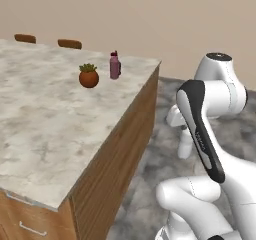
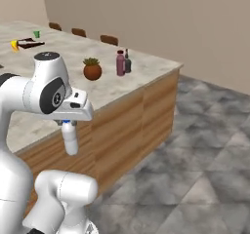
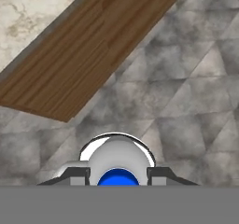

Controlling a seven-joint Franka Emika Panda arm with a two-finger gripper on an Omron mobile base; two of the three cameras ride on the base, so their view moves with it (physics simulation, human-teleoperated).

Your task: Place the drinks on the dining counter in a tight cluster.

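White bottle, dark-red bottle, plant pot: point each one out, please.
white bottle (image 2: 71,139): right base view, its body.
dark-red bottle (image 1: 115,67): left base view, its body.
plant pot (image 1: 88,78): left base view, its brown bowl.

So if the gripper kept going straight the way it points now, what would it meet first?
Probably the grey tiled floor: the gripper, shut on the white bottle, points down beside the dining counter, not over it.
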